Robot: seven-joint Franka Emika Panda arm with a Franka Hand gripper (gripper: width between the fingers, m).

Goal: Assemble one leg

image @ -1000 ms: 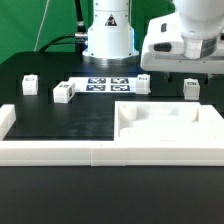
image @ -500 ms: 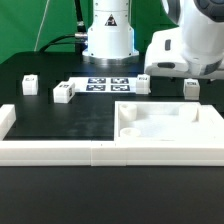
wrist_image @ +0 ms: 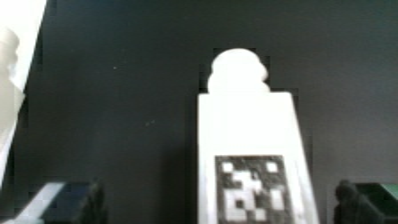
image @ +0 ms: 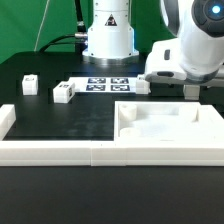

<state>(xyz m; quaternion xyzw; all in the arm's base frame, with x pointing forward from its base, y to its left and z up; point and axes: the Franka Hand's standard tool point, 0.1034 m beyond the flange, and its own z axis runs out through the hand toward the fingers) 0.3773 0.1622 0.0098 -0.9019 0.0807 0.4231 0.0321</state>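
Note:
In the wrist view a white leg (wrist_image: pixel 249 120) with a black-and-white marker lies flat on the black table, its rounded peg end pointing away. My gripper (wrist_image: pixel 214 205) is open, with one dark fingertip (wrist_image: pixel 63 200) on each side of the leg and clear gaps between them. In the exterior view the gripper (image: pixel 190 90) hangs low at the right, behind the tray, and hides the top of that leg. Three more legs lie on the table: one (image: pixel 30 84), a second (image: pixel 64 93) and a third (image: pixel 143 83).
The large white rimmed tray (image: pixel 165 125) lies in front of the gripper. A long white rail (image: pixel 60 150) runs along the table's front. The marker board (image: pixel 105 84) lies by the robot base (image: pixel 108 35). A white edge (wrist_image: pixel 9 80) shows in the wrist view.
The arm has come down slightly over the rightmost leg, which was in plain sight before and is now partly covered.

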